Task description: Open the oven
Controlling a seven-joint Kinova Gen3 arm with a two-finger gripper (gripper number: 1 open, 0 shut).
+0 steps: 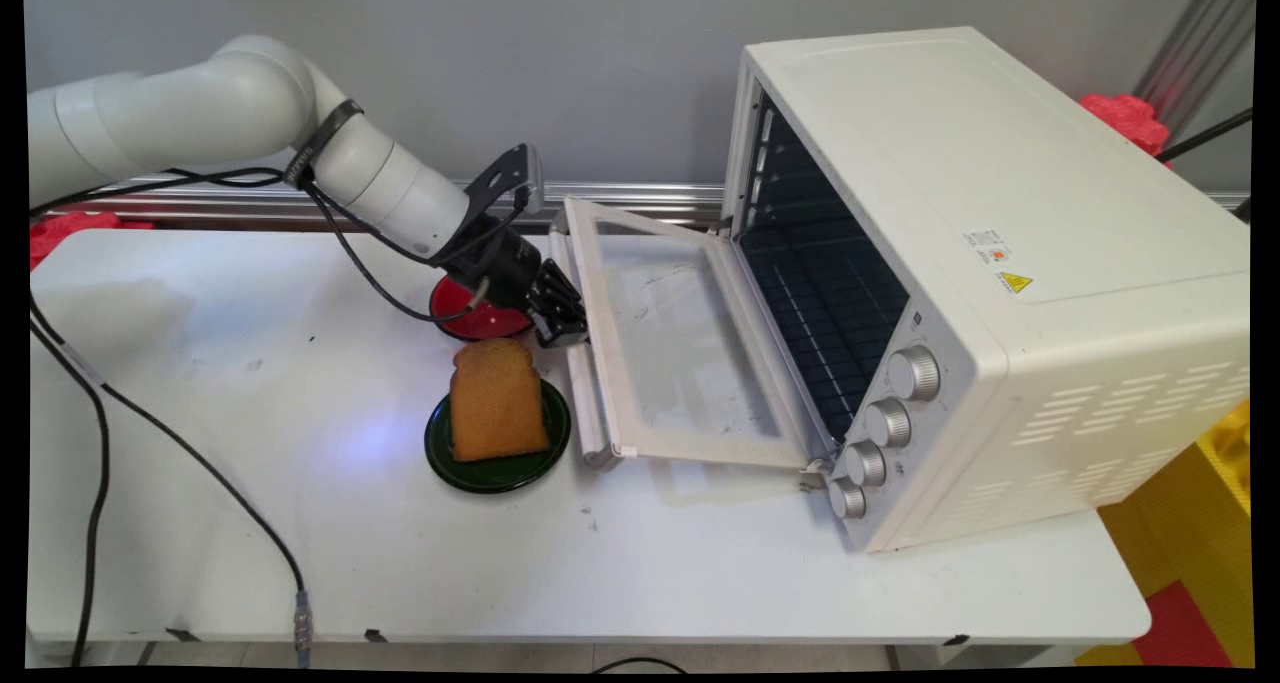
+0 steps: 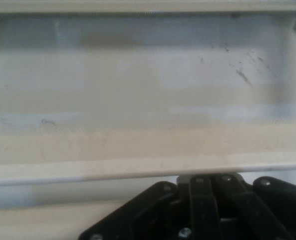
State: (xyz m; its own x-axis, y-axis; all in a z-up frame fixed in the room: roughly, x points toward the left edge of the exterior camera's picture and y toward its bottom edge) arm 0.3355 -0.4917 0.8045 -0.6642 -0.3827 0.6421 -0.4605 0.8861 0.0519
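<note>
The gripper [image 1: 562, 335] sits against the handle bar [image 1: 585, 403] along the left edge of the oven door [image 1: 680, 353], which is partly open; whether its jaws clasp the bar cannot be told. The door looks stiff, hinged and fairly light, best held by that bar. Just near and left, a toast slice [image 1: 495, 400] rests on a green plate [image 1: 500, 473], with a red plate [image 1: 470, 313] behind the arm.

We take this for a robotics lab staged as a kitchen. A white arm [image 1: 230, 123] trailing loose black cables [image 1: 200, 463] works at a bare white table [image 1: 300, 563] set against a plain grey wall [image 1: 550, 73] with a metal rail [image 1: 620, 195]. The kitchen things, an oven [image 1: 1000, 263], toast [image 1: 495, 400] and plates [image 1: 500, 468], look like props.
</note>
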